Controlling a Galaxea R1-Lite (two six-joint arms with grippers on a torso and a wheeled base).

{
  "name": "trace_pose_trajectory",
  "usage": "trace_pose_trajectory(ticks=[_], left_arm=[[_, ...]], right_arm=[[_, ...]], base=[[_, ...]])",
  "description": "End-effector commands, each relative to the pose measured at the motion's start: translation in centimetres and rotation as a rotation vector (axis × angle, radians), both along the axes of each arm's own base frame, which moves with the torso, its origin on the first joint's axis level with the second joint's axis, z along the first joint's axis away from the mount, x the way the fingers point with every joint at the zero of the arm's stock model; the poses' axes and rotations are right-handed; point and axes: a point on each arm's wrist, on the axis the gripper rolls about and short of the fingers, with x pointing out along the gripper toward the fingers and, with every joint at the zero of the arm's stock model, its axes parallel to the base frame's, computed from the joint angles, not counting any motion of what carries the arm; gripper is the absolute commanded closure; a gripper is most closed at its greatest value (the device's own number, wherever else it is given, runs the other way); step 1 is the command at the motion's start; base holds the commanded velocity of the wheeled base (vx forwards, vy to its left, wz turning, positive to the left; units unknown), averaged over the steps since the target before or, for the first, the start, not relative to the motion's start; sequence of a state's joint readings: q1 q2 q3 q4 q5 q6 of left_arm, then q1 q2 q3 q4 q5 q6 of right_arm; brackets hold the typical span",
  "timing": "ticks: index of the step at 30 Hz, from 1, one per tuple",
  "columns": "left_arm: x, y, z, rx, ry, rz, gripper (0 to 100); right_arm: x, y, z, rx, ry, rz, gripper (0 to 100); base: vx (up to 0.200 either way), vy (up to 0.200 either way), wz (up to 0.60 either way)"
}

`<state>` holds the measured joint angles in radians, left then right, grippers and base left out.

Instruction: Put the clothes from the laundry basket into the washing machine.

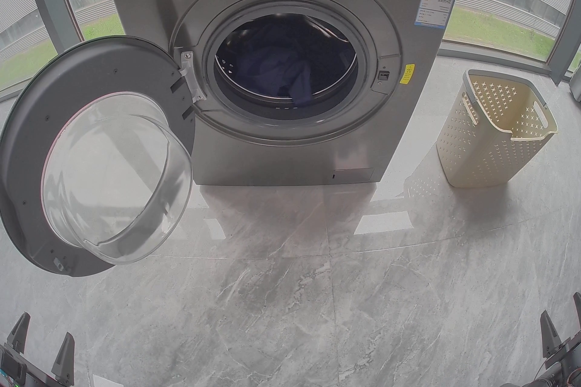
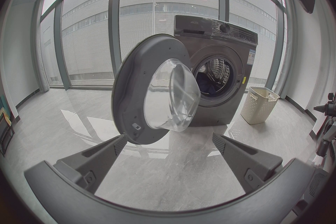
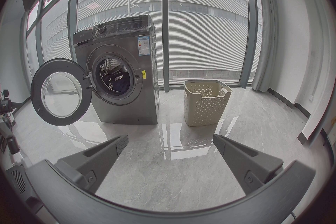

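Both arms hang low and well short of the work: the left gripper (image 2: pixel 169 140) and the right gripper (image 3: pixel 170 140) each have their fingers spread wide with nothing between them, above a bare stretch of grey marble floor (image 1: pixel 339 297). Beyond them the round door (image 1: pixel 91 152) of the washing machine (image 1: pixel 272 158) is swung fully open to the robot's left, its clear glass bowl facing out. Behind the door the drum mouth is unobstructed, and inside it lies a heap of dark blue clothes (image 1: pixel 278 65), slumped low and reaching forward to the front lip. To the right of the machine, just beside it on the floor and standing upright, is the cream perforated laundry basket (image 1: pixel 478 158) — from above, its inner walls are bare and no fabric can be seen in it, though its very bottom is hidden. Judged from this, the loading looks finished or all but finished, and what may be left is a check of the basket's bottom — the door has not yet been closed. The garments look soft, crumpled and limp. Tall windows (image 3: pixel 206 25) fill the background.
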<state>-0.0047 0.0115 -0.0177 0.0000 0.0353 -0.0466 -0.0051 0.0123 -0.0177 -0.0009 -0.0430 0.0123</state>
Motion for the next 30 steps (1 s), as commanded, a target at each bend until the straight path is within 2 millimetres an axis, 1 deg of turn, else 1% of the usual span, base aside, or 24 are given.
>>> trace_pose_trajectory(ticks=[1,13,25,30], left_arm=[[0.05,0.00,-0.50,-0.001,0.005,0.000,0],[0.05,0.00,-0.50,-0.002,0.005,0.000,0],[0.05,0.00,-0.52,-0.001,0.006,0.000,0],[0.05,0.00,-0.50,-0.001,0.005,0.000,0]], right_arm=[[0.04,0.00,-0.51,0.000,0.005,0.001,0],[0.04,0.00,-0.51,0.000,0.005,0.001,0],[0.04,0.00,-0.51,0.000,0.005,0.001,0],[0.04,0.00,-0.51,0.000,0.005,0.001,0]], base=[[0.000,0.200,0.00],[0.000,0.200,0.00],[0.000,0.000,0.00],[0.000,0.200,0.00]])
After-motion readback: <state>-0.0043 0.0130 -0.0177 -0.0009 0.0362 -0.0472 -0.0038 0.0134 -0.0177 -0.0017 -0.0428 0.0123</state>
